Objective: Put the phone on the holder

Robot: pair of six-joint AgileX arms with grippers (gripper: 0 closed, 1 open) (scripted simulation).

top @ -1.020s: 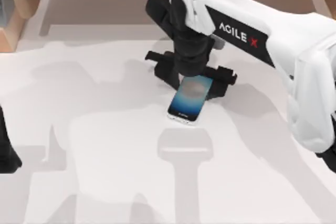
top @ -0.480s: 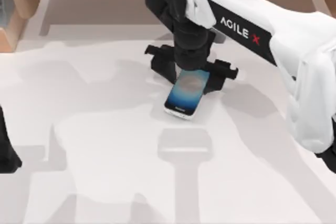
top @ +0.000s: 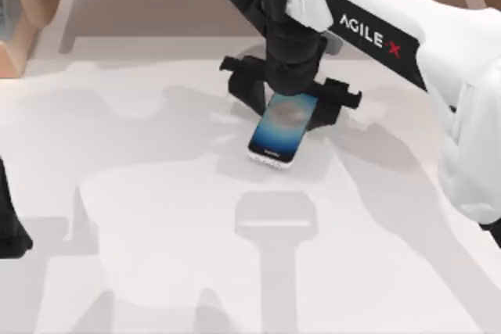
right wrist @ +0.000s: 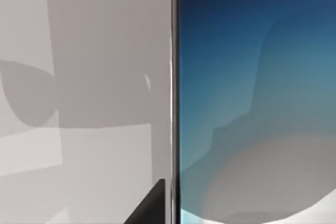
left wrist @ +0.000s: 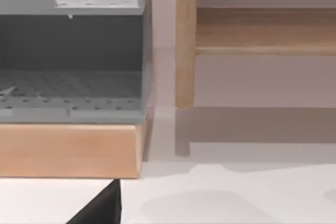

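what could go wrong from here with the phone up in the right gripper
1. The right gripper appears to hold the phone by its upper end alone, lower end hanging free over the table; it might tilt or slip.
2. The holder is out of sight in the top view, so lining the phone up could be harder to judge.

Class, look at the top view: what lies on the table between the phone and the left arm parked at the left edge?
Nothing but shadows: the table is bare between the phone and the left arm.
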